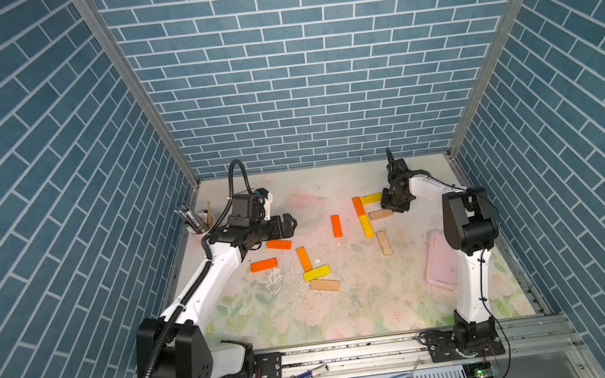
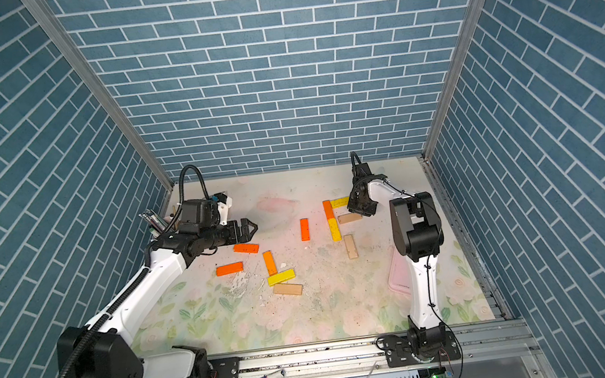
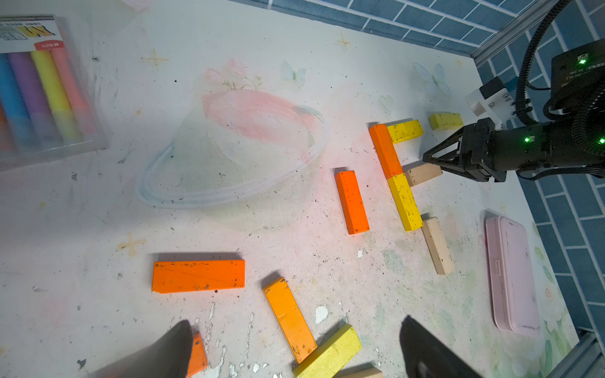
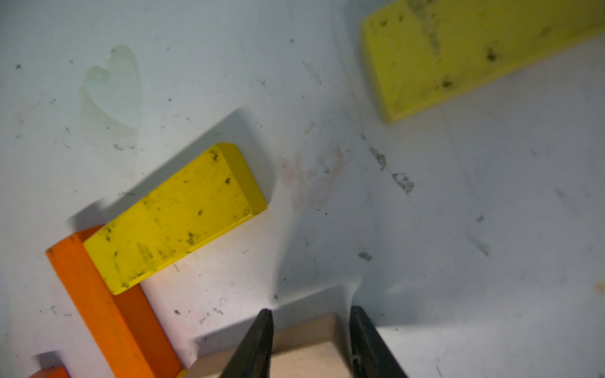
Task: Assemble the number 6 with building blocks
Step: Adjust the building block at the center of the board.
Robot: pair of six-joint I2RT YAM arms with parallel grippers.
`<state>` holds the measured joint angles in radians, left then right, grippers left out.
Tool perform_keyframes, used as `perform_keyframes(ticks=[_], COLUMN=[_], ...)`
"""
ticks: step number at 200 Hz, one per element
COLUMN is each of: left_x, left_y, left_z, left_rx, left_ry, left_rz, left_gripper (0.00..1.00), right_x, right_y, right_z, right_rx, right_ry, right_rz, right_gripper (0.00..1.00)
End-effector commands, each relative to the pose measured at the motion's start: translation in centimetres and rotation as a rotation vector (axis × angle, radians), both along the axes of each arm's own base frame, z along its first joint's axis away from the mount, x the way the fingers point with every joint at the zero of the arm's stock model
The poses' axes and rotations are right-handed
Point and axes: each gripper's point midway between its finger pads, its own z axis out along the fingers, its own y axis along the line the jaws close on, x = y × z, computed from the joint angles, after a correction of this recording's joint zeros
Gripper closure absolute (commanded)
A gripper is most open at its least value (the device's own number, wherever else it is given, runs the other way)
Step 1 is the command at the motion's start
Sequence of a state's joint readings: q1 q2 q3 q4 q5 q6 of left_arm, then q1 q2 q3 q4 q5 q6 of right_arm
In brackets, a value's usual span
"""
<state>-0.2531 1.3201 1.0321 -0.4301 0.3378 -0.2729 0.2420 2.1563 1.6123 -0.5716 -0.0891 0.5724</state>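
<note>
Our unfinished number 6 (image 2: 328,210) lies just past the right hand's (image 4: 311,314) fingertips: an orange bar (image 4: 108,304) and a yellow bar (image 1: 366,226) end to end, with another yellow bar (image 4: 173,219) branching off the top. That hand is opening around the tan bar (image 4: 304,347), which lies flat on the desk (image 1: 345,309) and reaches to the orange-yellow joint. Our left hand (image 1: 291,223) hangs released, with spare building blocks (image 1: 304,258) scattered beneath and ahead of it.
</note>
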Motion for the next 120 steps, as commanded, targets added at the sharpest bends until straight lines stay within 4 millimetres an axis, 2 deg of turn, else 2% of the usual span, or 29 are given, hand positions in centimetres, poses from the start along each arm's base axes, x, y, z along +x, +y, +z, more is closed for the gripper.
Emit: perform_keyframes(ticks=[1,120], left_x=[0.03,0.06], left_y=[-0.10,-0.11], left_z=[0.17,-0.01], left_rx=[0.000,0.001], left_ry=[-0.001,0.004], left_rz=[-0.005,-0.005], left_gripper=[0.01,0.01], right_x=[-1.09,-0.21], right_y=[0.36,1.16], right_z=[0.40,0.42], right_rx=[0.026,0.048], right_ry=[0.030,0.013], right_rz=[-0.010,0.014], right_gripper=[0.58,0.57])
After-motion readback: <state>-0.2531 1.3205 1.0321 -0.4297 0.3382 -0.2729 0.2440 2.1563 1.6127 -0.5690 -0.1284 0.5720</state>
